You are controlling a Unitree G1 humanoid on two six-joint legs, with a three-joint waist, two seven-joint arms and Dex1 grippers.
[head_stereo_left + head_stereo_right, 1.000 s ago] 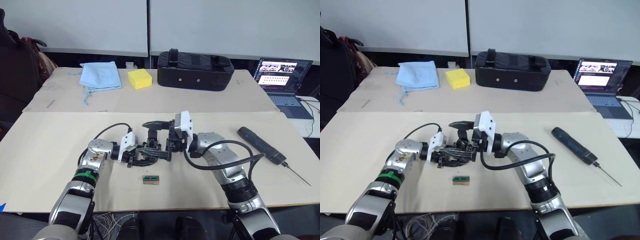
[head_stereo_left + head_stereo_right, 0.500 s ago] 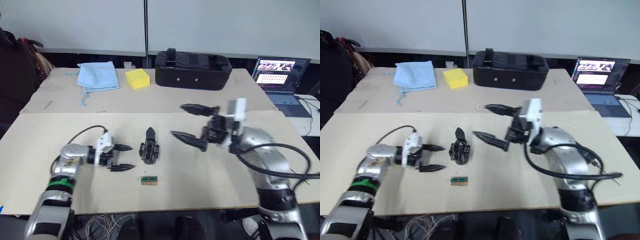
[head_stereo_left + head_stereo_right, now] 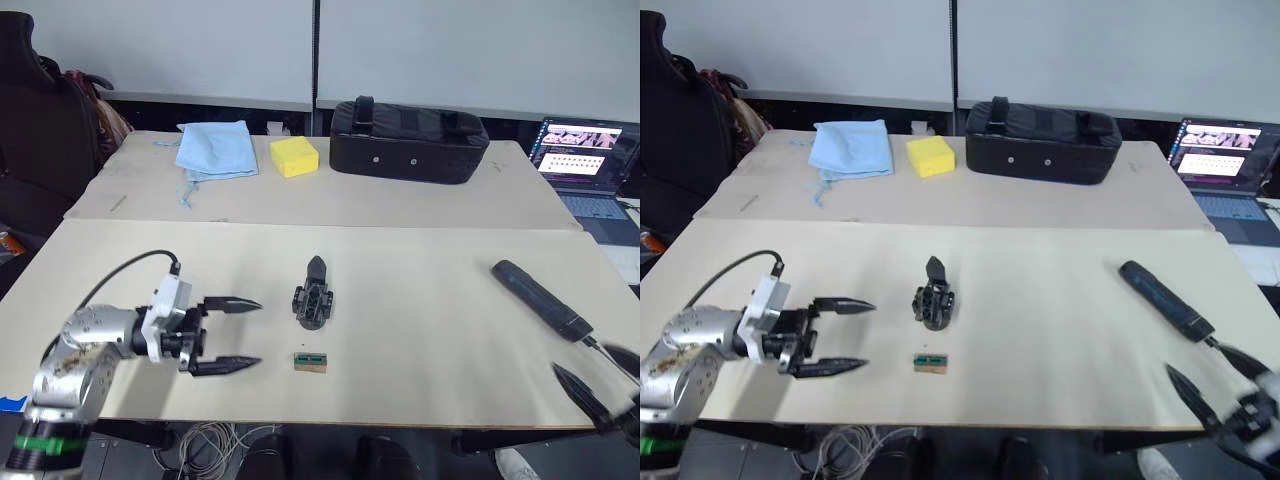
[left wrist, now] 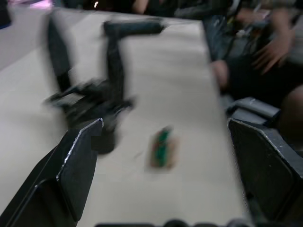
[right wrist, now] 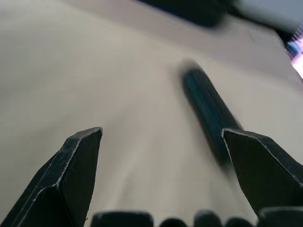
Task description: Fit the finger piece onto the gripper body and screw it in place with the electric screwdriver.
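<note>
While both my grippers, left (image 3: 232, 335) and right (image 3: 1215, 385), hang spread and empty, I count one gripper body (image 3: 313, 303) mid-table with one finger piece (image 3: 317, 267) touching it, and one screwdriver (image 3: 540, 299) right.

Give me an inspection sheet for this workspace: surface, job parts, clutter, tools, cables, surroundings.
Surface: beige table, second table behind it.
Job's things: gripper body standing upright mid-table with the finger piece at its far end; electric screwdriver lying at the robot's right.
Clutter: small green-topped block, blue cloth, yellow block, black case.
Grippers: left tool open, empty; right tool open, empty, at the table's near edge.
Cables: black cable on the left arm.
Surroundings: laptop, chair.
</note>
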